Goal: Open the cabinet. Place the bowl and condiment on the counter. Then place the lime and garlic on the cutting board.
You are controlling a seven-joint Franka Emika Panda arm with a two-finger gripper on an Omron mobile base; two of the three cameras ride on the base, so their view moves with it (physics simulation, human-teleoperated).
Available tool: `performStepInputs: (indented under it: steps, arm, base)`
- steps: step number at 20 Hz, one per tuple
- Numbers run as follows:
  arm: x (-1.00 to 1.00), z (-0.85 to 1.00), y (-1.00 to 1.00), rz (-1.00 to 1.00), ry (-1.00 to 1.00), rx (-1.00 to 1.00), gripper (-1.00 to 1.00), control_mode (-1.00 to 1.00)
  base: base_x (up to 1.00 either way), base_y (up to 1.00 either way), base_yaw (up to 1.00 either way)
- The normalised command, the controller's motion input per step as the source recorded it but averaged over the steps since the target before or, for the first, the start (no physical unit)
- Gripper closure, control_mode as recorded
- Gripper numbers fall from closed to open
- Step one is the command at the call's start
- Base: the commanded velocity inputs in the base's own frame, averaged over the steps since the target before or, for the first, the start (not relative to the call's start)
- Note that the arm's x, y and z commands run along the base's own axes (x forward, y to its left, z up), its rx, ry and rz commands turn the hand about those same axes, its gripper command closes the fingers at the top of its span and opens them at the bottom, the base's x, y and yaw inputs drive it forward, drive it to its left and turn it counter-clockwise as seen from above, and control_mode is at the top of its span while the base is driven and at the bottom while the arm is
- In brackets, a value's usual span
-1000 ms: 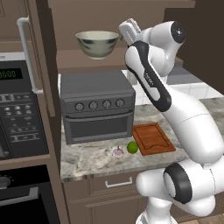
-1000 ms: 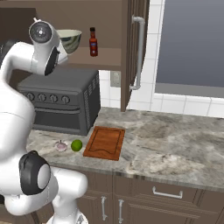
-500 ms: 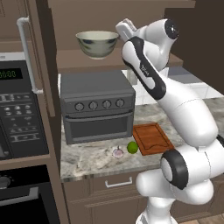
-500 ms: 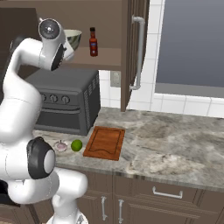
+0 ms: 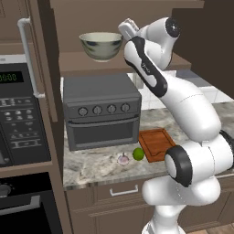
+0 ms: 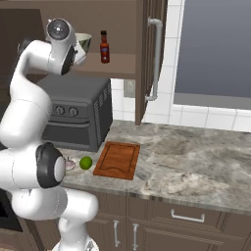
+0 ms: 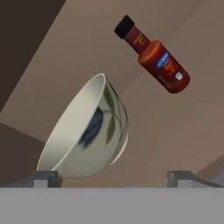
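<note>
**Reaching toward the cabinet shelf**

Standing open, the cabinet (image 6: 147, 54) shows its inner shelf, where the bowl (image 5: 101, 45) sits with the condiment (image 6: 104, 47) bottle upright just beside it. The white arm is raised to shelf height, and its gripper (image 7: 113, 177) faces the bowl from close by with jaws spread wide, grasping nothing. Below, on the counter (image 6: 196, 162), the cutting board (image 6: 117, 160) lies flat and bare. The lime (image 5: 138, 154) rests on the stone just beside the board, with the garlic (image 5: 123, 159) next to it, in front of a dark toaster oven (image 5: 101, 109).
</note>
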Motion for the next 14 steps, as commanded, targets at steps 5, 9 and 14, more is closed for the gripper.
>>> performStepInputs:
  steps: [5, 9, 14]
  arm:
    - [0.26, 0.00, 0.03, -0.01, 0.00, 0.00, -1.00, -1.00]
    - [0.30, 0.00, 0.08, 0.00, 0.00, 0.00, -1.00, -1.00]
    - [0.36, 0.00, 0.11, 0.00, 0.00, 0.00, -1.00, -1.00]
  base:
    - [0.00, 0.00, 0.00]
    - [0.00, 0.00, 0.00]
    - [0.00, 0.00, 0.00]
